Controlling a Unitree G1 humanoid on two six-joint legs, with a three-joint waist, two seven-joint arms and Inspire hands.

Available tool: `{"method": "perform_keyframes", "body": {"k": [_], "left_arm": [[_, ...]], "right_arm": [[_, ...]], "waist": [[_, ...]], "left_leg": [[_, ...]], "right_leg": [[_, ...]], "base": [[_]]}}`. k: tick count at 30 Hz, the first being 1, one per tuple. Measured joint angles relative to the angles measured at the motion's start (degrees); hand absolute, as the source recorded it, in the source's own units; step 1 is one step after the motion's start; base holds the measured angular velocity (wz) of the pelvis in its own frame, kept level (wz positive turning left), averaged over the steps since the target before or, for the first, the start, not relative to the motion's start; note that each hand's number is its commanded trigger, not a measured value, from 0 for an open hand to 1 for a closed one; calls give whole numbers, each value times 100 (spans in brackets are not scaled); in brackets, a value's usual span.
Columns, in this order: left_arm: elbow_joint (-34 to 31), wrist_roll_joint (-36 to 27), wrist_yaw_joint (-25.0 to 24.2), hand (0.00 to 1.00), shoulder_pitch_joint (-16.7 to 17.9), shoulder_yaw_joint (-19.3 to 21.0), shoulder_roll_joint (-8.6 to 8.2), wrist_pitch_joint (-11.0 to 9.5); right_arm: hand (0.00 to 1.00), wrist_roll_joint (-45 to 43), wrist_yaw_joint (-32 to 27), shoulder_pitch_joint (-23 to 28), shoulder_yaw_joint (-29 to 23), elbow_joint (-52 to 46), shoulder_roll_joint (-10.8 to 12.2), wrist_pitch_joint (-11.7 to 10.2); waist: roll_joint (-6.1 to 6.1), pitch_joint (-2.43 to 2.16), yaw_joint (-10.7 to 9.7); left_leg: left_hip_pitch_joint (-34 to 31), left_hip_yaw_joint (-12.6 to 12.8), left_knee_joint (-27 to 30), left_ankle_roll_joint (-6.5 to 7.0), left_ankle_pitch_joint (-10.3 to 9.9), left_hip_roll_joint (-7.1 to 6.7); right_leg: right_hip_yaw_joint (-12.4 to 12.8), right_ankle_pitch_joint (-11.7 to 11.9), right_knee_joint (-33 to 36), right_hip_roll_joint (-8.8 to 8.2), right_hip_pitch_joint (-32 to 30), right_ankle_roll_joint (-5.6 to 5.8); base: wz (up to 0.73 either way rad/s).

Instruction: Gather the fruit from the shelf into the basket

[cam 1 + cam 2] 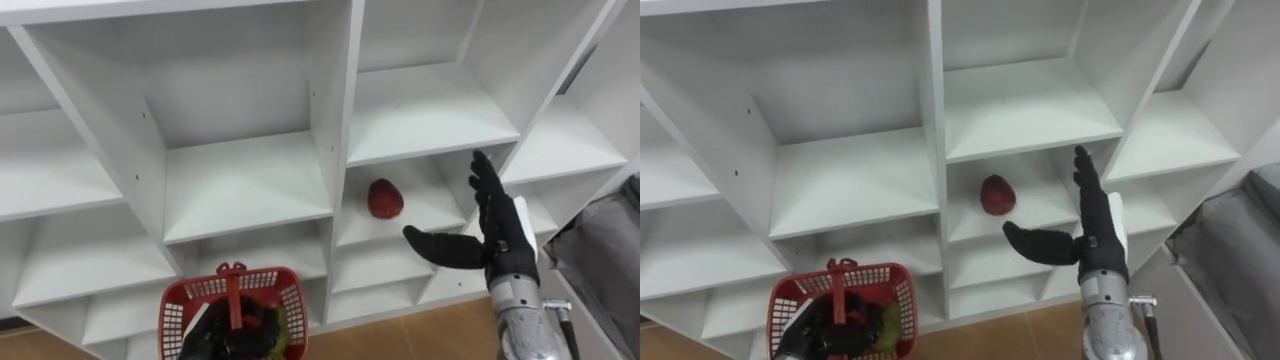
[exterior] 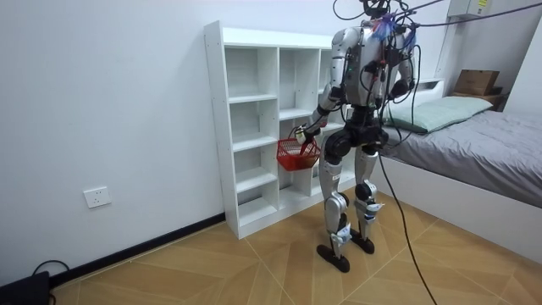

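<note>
Left eye view | right hand [image 1: 497,235] spread wide, empty, near red fruit [image 1: 385,199] | left hand [image 1: 212,330] grips basket [image 1: 175,300]

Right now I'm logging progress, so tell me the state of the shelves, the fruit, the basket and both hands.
Shelves: open-fronted, no doors.
Fruit: lying in a middle compartment, untouched.
Right hand: open, raised beside the fruit, apart from it.
Basket: carried low in front of the shelves, with something green inside.
Left hand: curled round the basket's handle.
</note>
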Motion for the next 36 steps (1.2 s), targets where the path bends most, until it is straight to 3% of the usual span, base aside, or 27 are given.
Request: {"method": "perform_keyframes", "body": {"k": [11, 14, 19, 27, 36], "left_arm": [[0, 5, 0, 100, 5, 1, 1, 1], [-5, -19, 7, 100, -23, 0, 15, 1], [-8, -2, 27, 100, -99, 3, 12, 18], [-8, -3, 23, 100, -319, 30, 9, 140], [488, 0, -4, 100, -524, 135, -11, 189]], "right_arm": [[0, 261, -101, -3, 2, 556, -12, -11], [0, 530, -232, -66, 2, 637, -20, -11], [0, 873, -266, -532, 12, 1298, -59, -16], [0, 653, -329, -994, 58, 1766, -58, -5], [0, 806, -330, -1576, 48, 2222, -57, -13]], "waist": [[-46, -15, 31], [-108, -56, 26], [-150, -60, 133], [-14, 6, 296], [-29, 31, 339]], "left_leg": [[-31, -20, 13, 0, 0, -4], [-171, -86, 64, 1, 1, -9], [-344, -163, 122, 2, 1, -6], [-821, -345, 305, 2, 2, -3], [-1390, -624, 522, 11, 11, -17]], "right_leg": [[-42, -11, 22, -14, -45, 1], [-104, -10, 34, -31, -134, 0], [-176, -3, 27, -35, -243, -9], [-385, 19, 121, -67, -583, -27], [-733, 8, 329, -160, -1015, -45]], "base": [[1], [11], [6], [10], [15]]}}
